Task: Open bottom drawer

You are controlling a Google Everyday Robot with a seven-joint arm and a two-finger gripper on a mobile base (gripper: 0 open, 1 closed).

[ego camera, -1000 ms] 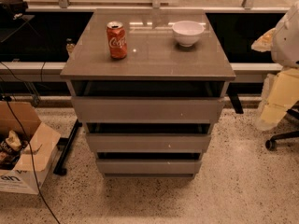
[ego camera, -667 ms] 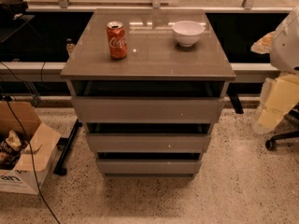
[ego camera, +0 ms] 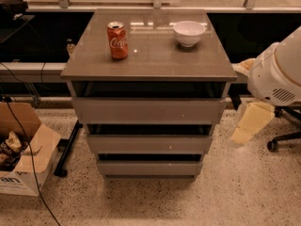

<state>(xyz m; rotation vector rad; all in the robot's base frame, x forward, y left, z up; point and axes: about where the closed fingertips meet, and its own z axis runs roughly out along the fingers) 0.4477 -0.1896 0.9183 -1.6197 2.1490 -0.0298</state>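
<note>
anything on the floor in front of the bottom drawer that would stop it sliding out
Nothing visible does. The floor straight in front of the bottom drawer shows no objects. The cardboard box sits off to the left and the chair base off to the right. The end effector is in view, right of the cabinet.
</note>
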